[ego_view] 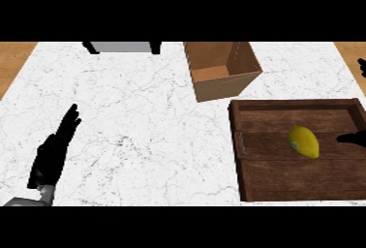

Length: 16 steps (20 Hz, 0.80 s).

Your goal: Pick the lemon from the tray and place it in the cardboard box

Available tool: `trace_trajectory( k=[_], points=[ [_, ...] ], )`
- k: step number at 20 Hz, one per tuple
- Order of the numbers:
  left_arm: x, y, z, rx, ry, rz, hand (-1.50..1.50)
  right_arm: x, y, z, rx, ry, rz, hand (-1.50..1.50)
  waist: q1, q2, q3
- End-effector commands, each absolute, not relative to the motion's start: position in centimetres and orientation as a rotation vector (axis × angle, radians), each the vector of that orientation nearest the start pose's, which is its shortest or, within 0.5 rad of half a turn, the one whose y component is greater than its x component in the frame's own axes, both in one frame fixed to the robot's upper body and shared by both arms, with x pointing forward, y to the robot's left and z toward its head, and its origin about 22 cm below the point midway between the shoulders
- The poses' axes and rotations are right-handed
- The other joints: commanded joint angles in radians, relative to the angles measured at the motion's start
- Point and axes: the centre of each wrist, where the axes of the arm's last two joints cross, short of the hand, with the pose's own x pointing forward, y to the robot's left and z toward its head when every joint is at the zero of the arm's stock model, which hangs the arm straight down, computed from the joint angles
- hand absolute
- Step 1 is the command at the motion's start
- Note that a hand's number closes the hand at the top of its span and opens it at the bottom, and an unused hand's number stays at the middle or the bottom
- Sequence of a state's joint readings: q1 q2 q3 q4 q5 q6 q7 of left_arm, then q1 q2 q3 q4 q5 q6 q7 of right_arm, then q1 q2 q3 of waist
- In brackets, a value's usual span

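The left hand (53,152) rests at the view's lower left, fingers straight and together. Far to its right stands the open cardboard box (223,70). The lemon (304,141) lies in the wooden tray (239,150), just left of the right hand (352,139), whose fingers' state I cannot tell.

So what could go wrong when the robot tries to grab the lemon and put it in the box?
1. The lemon is rounded and lies free on the flat tray, so it might roll away if the right hand, now just beside it, nudges it.
2. The cardboard box has a wide opening but tall walls; the lemon could catch a wall on the way in.
3. The tray's raised rim lies between lemon and box, so a low carry might bump it.
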State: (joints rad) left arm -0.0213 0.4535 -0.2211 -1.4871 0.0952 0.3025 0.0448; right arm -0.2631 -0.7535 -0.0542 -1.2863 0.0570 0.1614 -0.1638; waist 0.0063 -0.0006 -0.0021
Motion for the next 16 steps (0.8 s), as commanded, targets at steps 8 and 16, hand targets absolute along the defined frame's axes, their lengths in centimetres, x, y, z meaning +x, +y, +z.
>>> trace_trajectory(
  k=[8,16],
  points=[
    [24.0,28.3,0.1,0.367,-1.446,-0.198,0.0,30.0,-36.7,15.1,-0.499,-1.082,1.191,-1.5,-0.001,-0.002,0.0],
    [23.4,28.3,1.5,0.374,-1.446,-0.211,0.0,30.4,-32.0,12.5,-0.557,-1.001,1.143,-1.5,0.004,0.0,0.002]
  ],
)
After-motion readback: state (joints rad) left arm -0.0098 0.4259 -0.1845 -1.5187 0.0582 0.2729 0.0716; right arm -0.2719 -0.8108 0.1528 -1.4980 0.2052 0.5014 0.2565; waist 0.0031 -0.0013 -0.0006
